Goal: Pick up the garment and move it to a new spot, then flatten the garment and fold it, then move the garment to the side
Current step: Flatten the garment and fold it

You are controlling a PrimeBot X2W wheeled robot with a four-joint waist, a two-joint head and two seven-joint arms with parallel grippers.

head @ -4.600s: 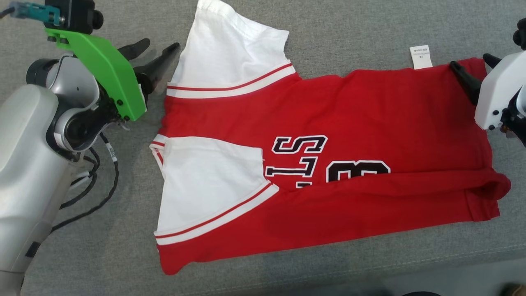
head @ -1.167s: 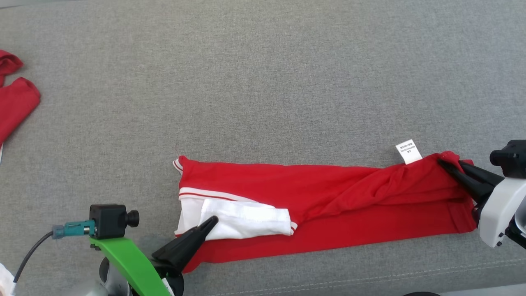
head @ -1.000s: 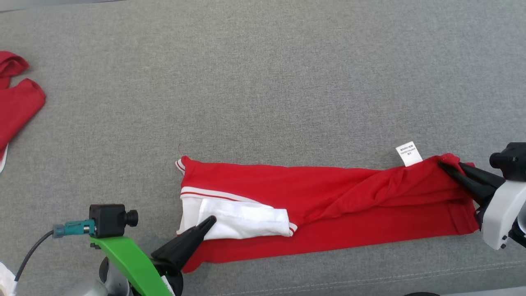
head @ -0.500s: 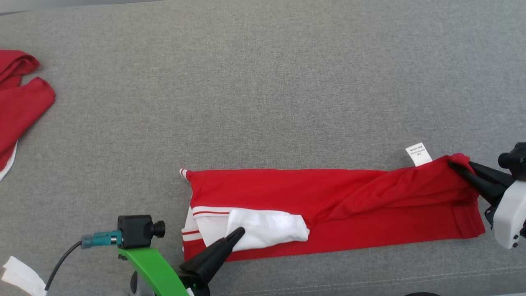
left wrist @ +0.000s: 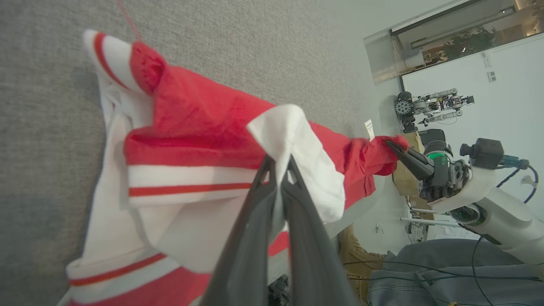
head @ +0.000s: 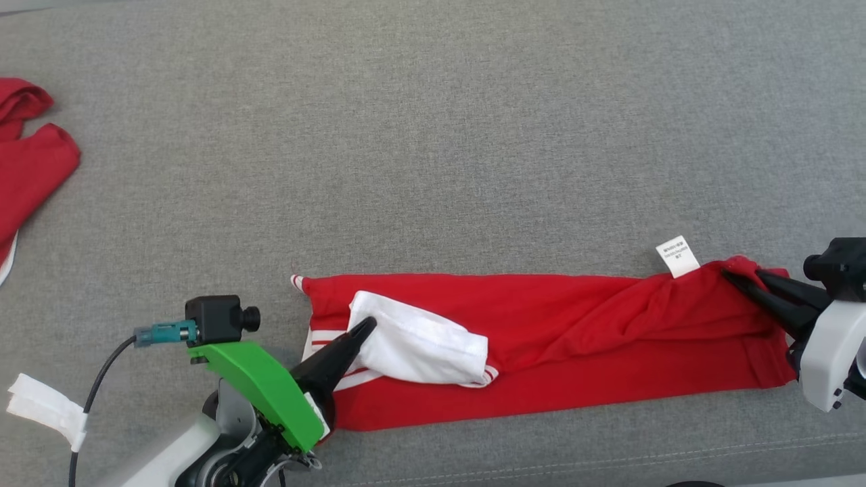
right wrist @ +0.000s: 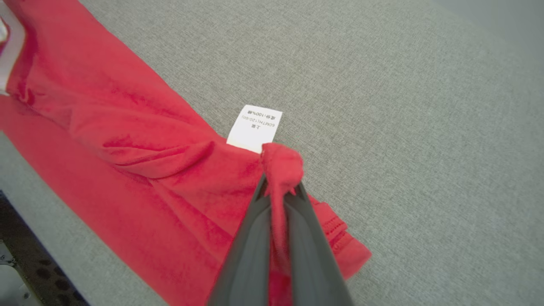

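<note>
The red-and-white T-shirt (head: 575, 352) lies folded into a long band on the near part of the grey fabric surface (head: 433, 149). The left gripper (head: 365, 326) pinches the white sleeve (head: 419, 348) at its left end, and the right gripper (head: 734, 279) pinches a bunched red corner beside the white care label (head: 678, 256). Another red garment (head: 27, 169) lies well apart at the left edge.
</note>
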